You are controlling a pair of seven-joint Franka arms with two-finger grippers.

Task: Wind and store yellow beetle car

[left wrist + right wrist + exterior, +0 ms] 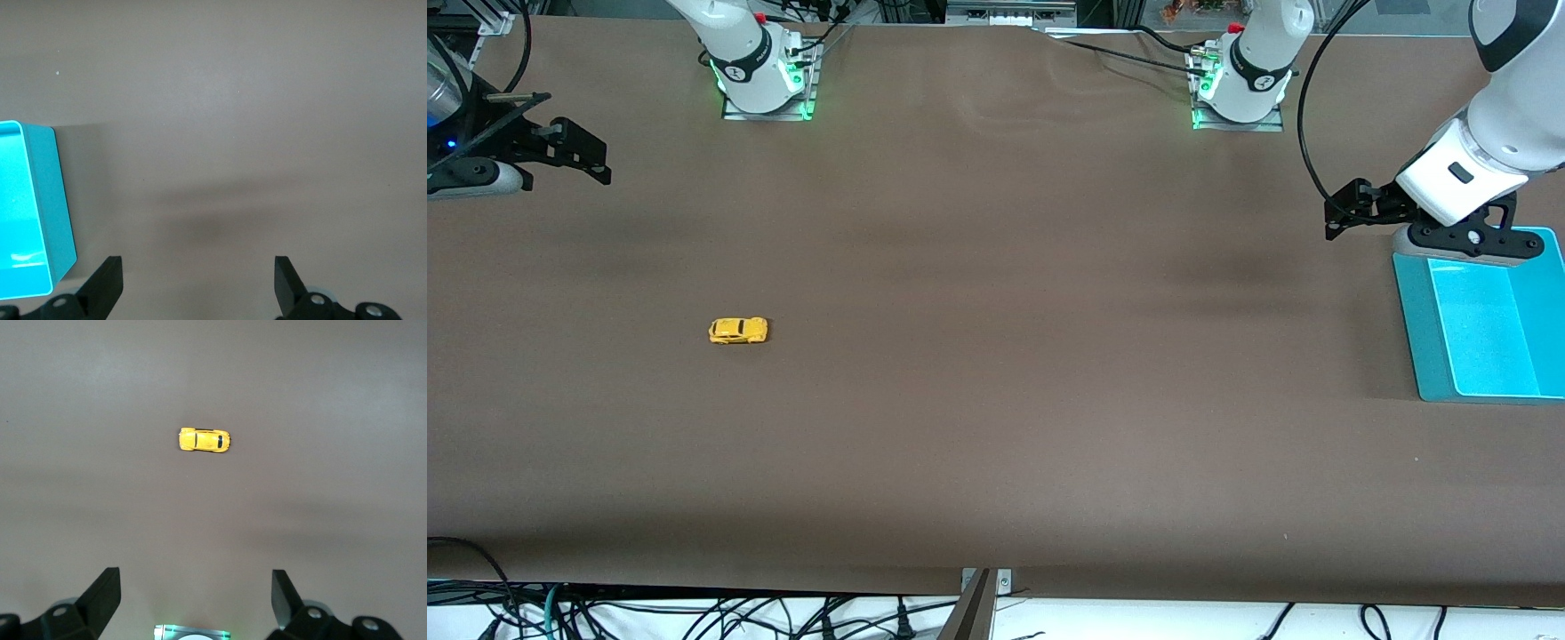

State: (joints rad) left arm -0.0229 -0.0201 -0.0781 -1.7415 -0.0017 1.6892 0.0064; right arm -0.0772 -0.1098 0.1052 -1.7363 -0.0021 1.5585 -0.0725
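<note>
The car (738,331) sits on its wheels on the brown table (996,400), toward the right arm's end, at about 9 o'clock from the table's middle in the front view, touching nothing. The right gripper (195,600) hangs over the table at that end, at roughly 10 o'clock from the car, fingers (103,593) spread and empty. The left gripper (199,283) hangs at the other end, over the table just beside the teal bin (1414,329), its fingers (107,280) spread wide too, holding nothing.
</note>
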